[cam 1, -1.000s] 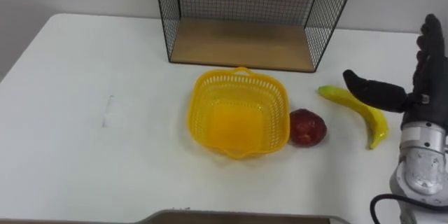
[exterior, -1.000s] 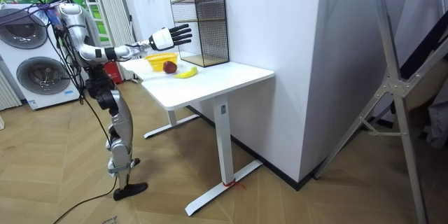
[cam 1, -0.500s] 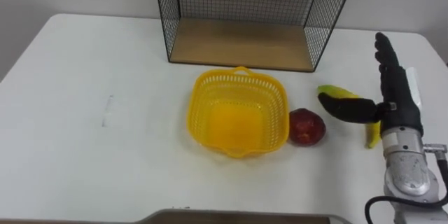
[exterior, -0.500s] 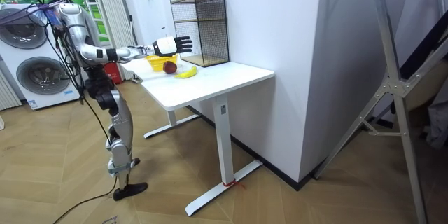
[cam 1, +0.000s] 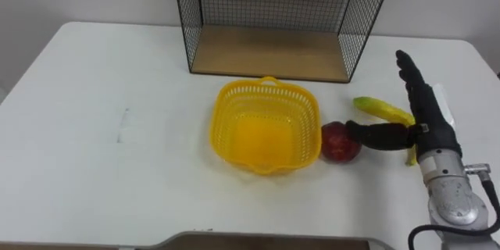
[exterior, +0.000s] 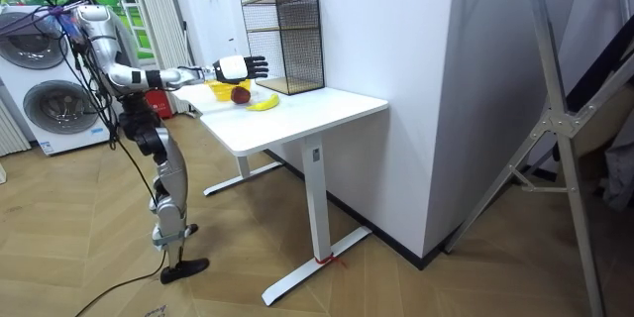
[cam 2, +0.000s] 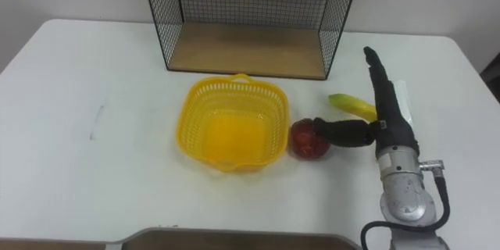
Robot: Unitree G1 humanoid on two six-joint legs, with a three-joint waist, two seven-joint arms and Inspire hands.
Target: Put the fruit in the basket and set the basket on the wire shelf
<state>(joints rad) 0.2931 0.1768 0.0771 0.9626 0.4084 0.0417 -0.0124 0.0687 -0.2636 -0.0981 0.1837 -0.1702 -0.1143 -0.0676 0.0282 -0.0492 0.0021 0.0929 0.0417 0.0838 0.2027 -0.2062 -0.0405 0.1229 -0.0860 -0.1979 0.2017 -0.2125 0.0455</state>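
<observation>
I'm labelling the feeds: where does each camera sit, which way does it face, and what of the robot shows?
Left eye view: on the robot's head, looking down at the table, basket, apple, banana and shelf; the open right robot hand enters from the right, by the apple.
Right eye view: same head, a little aside, same downward look, same robot hand.
Room view: across the room, facing the table; whole robot stands at the room view's left, right arm outstretched.
Shared: all show the basket and shelf.

A white worktop [exterior: 327,109] stands by a wall [exterior: 396,30]. Washing machines [exterior: 59,109] sit on the wooden floor [exterior: 396,287].
</observation>
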